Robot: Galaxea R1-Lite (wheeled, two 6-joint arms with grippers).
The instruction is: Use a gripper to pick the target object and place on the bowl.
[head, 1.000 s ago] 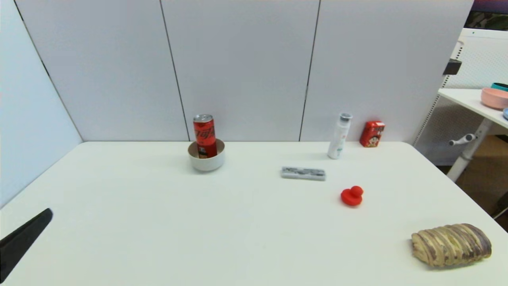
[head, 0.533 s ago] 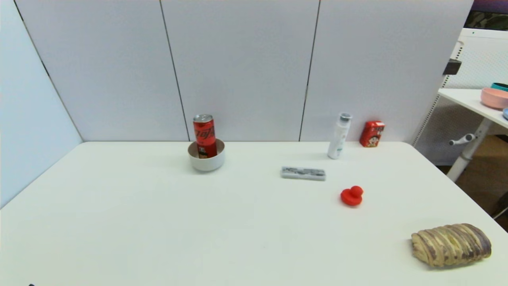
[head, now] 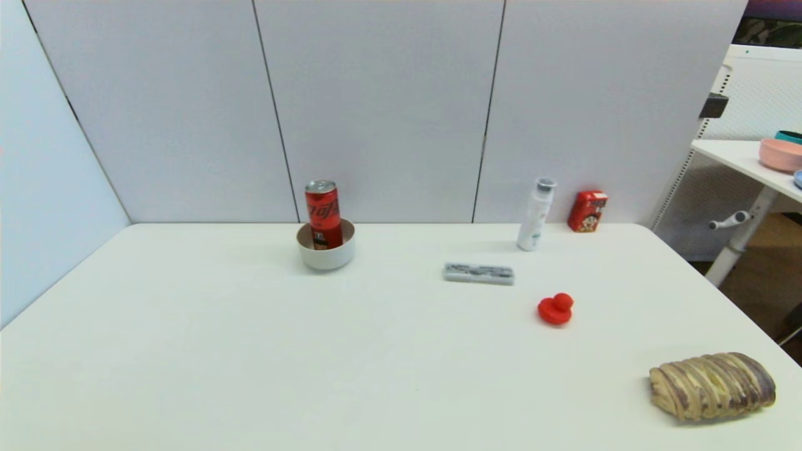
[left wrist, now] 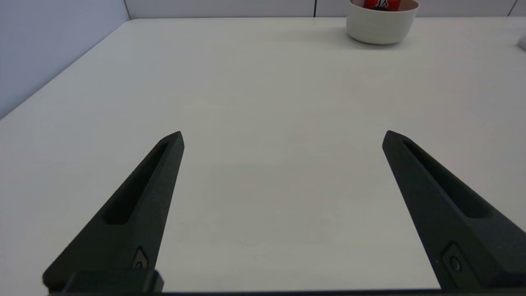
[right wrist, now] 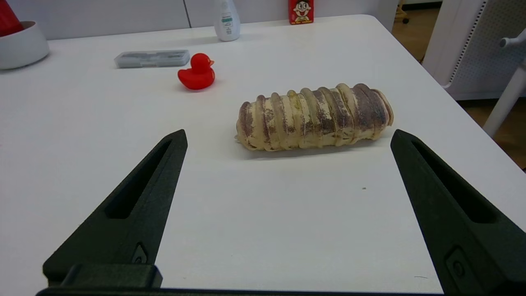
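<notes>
Slim red can (head: 323, 213), silver top, upright inside off-white bowl (head: 326, 254), far-left table.

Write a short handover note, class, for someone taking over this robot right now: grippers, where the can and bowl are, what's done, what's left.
Left gripper: open, empty, low over bare table, well short of the bowl.
Right gripper: open, empty, parked near the bread roll.
Can: upright inside the bowl, at the back of the table.
Done: can placed and released.
Left: nothing apparent; neither gripper shows in the head view.

red duck (head: 555, 309), bread loaf (head: 712, 385), white bottle (head: 536, 215)
</notes>
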